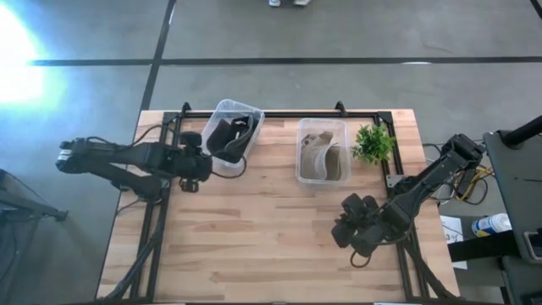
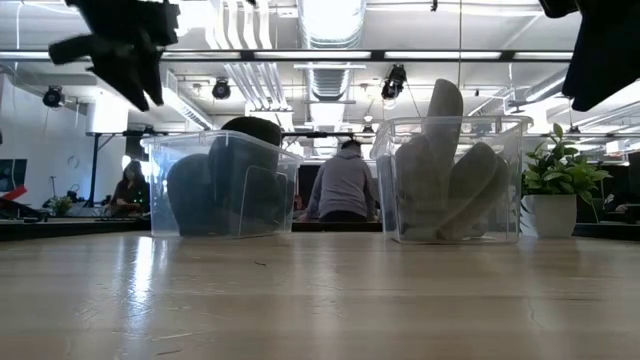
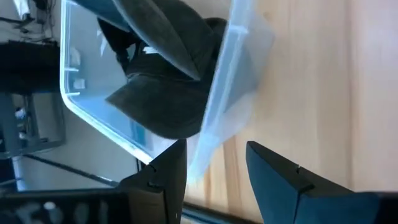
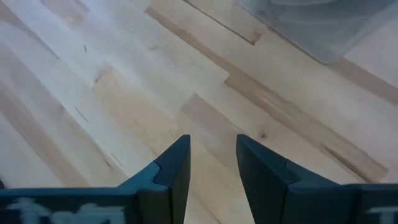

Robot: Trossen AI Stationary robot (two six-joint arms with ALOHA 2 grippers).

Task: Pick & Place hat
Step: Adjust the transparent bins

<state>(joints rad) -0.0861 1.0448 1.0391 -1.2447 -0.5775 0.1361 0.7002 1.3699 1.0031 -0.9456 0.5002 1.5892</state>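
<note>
- High view: the left tool [image 1: 196,163] sits just outside the near-left wall of the left bin [image 1: 246,111], a clear container on the wooden desk [image 1: 254,229].
- Left wrist view: the left tool [image 3: 214,165] has its two fingers parted with nothing between them; the bin's clear corner [image 3: 217,124] lies directly ahead of the fingertips.
- Dark hats [image 3: 168,93] lie inside this bin, just beyond the left tool and behind the clear wall.
- Right tool [image 1: 354,222] hangs over bare desk, well apart from both bins; the right bin [image 1: 323,124] is ahead of it, toward the desk's far edge.
- Right wrist view: the right tool [image 4: 212,158] has its fingers spread and empty, with only wood grain below and a corner of the right bin [image 4: 323,25] ahead.
- Tan hats [image 1: 322,157] fill the right bin; a small potted plant [image 1: 373,144] stands just beside it.
- Low view: both bins stand upright side by side, dark hats [image 2: 220,175] in one, tan hats [image 2: 450,170] in the other; people sit in the room behind.
</note>
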